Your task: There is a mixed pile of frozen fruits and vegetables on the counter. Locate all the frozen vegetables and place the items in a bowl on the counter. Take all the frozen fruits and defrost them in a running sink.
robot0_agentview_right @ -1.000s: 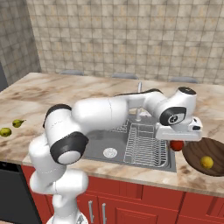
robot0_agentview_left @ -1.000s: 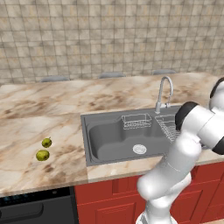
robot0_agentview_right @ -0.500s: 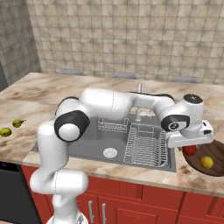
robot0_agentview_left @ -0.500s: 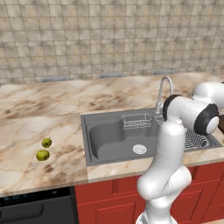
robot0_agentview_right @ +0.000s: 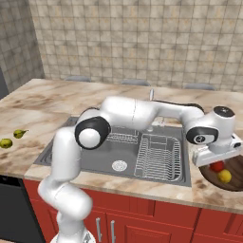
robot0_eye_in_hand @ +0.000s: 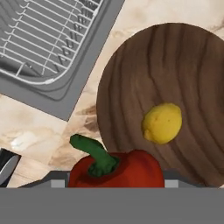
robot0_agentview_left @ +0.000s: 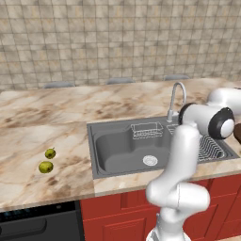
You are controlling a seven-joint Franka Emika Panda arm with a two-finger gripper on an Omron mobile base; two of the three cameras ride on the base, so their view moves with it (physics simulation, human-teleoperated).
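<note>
1. Your red pepper (robot0_eye_in_hand: 116,168) hangs under the gripper (robot0_agentview_right: 216,161), over the near rim of the brown bowl (robot0_eye_in_hand: 175,65); the fingers appear clenched on it.
2. The yellow lemon (robot0_eye_in_hand: 162,123) lies inside the bowl, on the counter (robot0_agentview_left: 56,117) right of the sink (robot0_agentview_right: 156,156).
3. You see two green fruits (robot0_agentview_left: 48,160) resting close together on the counter, well left of the sink.

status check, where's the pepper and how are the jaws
Gripper shut on red pepper, over bowl rim. Yellow item already in bowl. Nothing blocking.
</note>
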